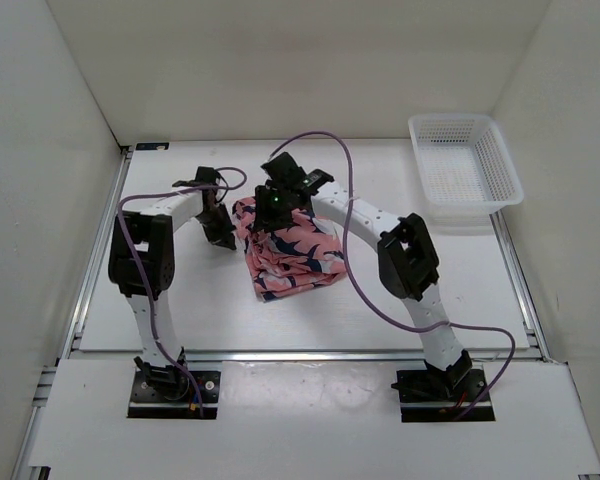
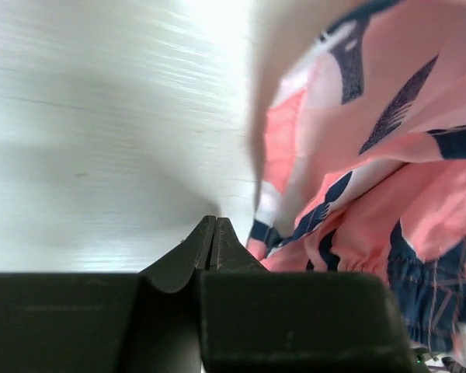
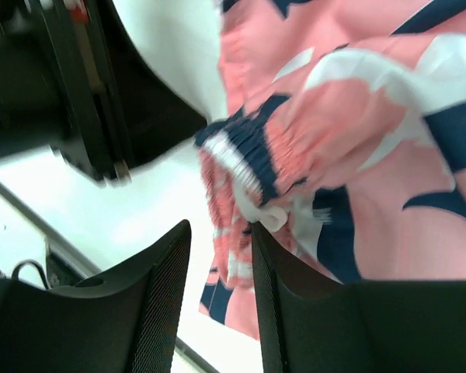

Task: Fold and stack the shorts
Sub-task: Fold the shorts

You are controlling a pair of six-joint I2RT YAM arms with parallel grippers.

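The salmon-pink shorts with navy-and-white shapes lie bunched and folded in the middle of the table. My right gripper hovers over their far-left corner. In the right wrist view it is open, and the gathered waistband hangs just beyond the fingertips, loose, with table showing between the fingers. My left gripper sits low on the table just left of the shorts. In the left wrist view its tips are pressed together with nothing between them, and the shorts fill the right side.
A white plastic mesh basket stands at the back right corner. White walls enclose the table on three sides. The left arm's dark gripper body is close to my right gripper, at upper left in the right wrist view.
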